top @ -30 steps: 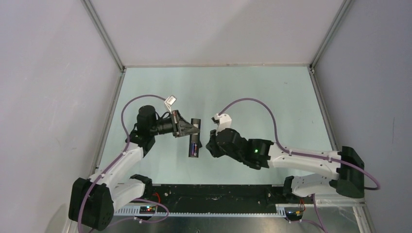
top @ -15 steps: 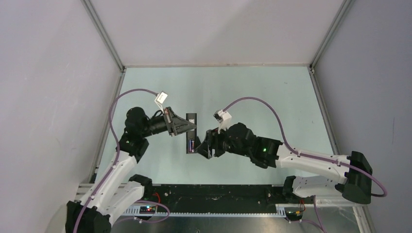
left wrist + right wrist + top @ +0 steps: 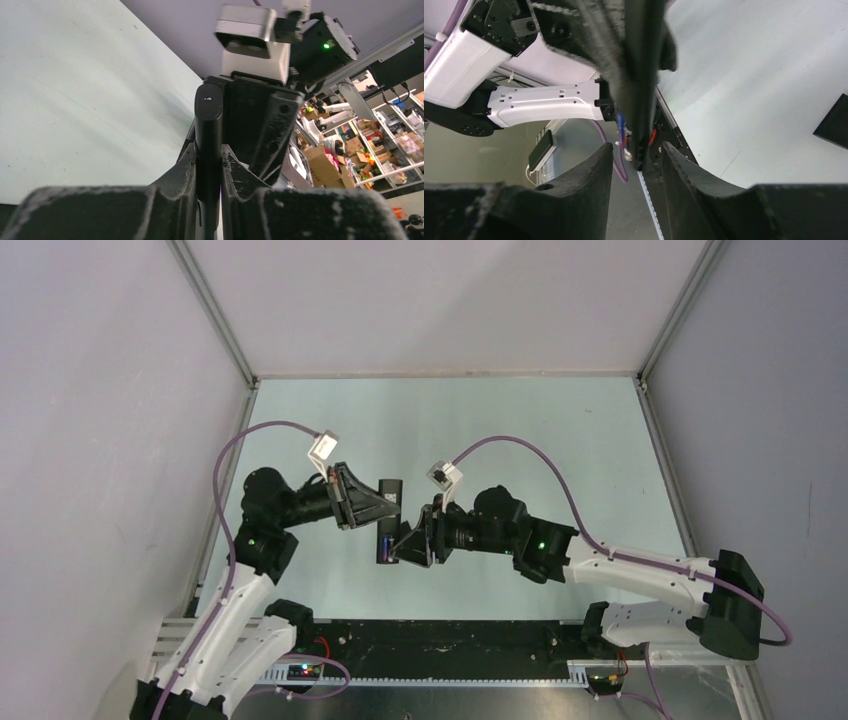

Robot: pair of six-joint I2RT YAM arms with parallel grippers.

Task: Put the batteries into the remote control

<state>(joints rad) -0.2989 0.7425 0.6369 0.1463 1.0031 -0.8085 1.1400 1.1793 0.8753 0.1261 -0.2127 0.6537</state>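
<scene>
Top view: the remote control is held off the pale surface, a little toward 9 o'clock of centre, with its long axis running 12 to 6. The left fingers reach in from 9 o'clock and clamp its upper half. The right fingers come from 3 o'clock to its 6 o'clock end. A blue-purple battery seems to sit in the recess there; I cannot find the second battery.

Left wrist view: the remote stands edge-on, pinched by its broad faces between the narrow left fingers.

Right wrist view: the right fingers are wide, straddling the bar's end with a gap on each side. At 3 o'clock a loose black cover plate lies on the surface.

The bar looks light, stiff and smooth-sided, so it would likely twist or slip if pushed. A hold across the broad faces, clear of the recess, suits it. The batteries are tiny and would roll easily.
</scene>
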